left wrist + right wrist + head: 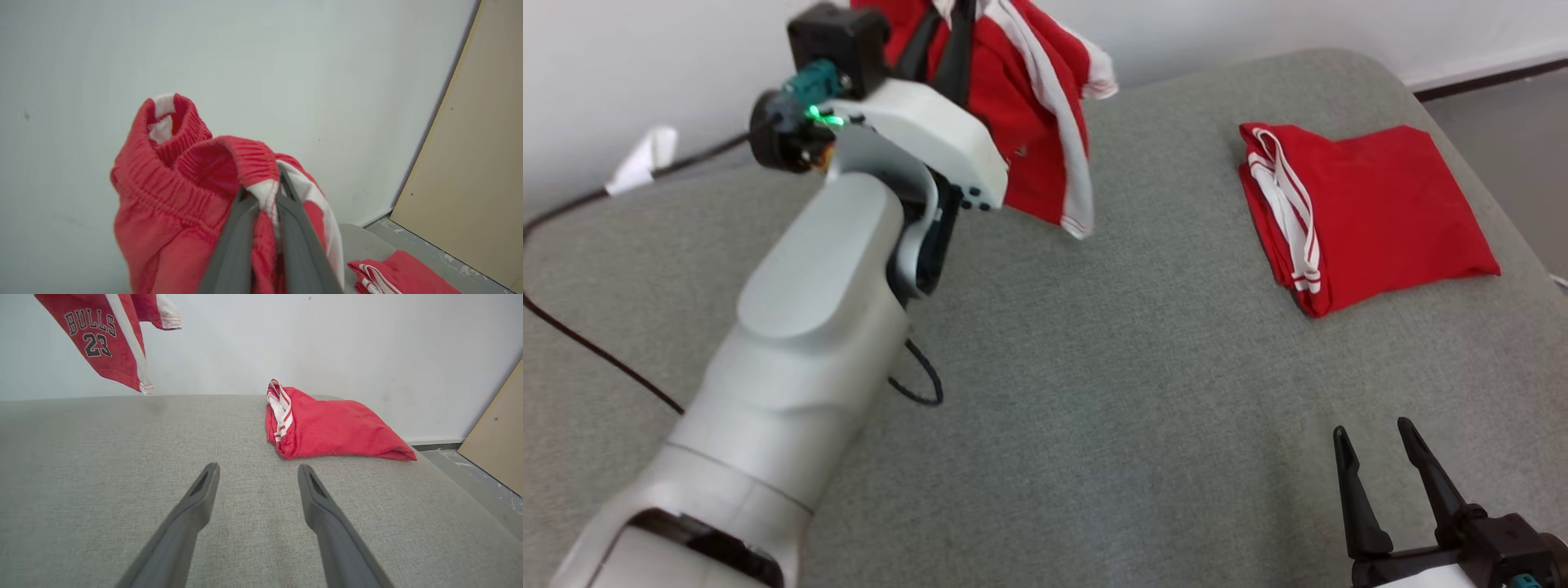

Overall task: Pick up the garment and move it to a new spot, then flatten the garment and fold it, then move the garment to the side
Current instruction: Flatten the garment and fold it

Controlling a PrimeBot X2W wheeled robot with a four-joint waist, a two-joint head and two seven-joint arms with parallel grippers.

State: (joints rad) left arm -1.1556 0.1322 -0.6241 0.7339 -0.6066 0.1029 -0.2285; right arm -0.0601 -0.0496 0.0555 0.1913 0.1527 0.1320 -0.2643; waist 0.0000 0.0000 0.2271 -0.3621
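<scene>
Far on my left, a small white tag is fixed to my left arm's thin black cable, in the air in front of the back edge of the grey cloth-covered desk (pixel 1143 384). The cable (pixel 596 351) is running across that side of the desk.

My pale left arm (pixel 825 310) is reaching up and away from me. My left tool (pixel 264 192) is pinching almost all the way closed on the red shorts with white side stripes (pixel 1029 122). The two dark fingers (pixel 233 245) are gripping the stretchy waistband, with a bit of white cloth squeezed between them. The shorts are hanging in the air above the back left part of the desk. They are not touching it. In the right wrist view, one hanging leg (pixel 102 347) is showing the black words "BULLS 23".

Further right, a second piece of red cloth with white stripes, folded into a neat square (pixel 1372 212), is lying flat on the desk near the back right corner. It is well apart from the hanging shorts.

At the lower right, my right tool (pixel 1372 430) is hovering low over the bare desk. Its two fingers are standing wide apart and are holding nothing.

Past the desk on the right, a tan flat board (pixel 498 428) is leaning against the white wall (pixel 245 61).
</scene>
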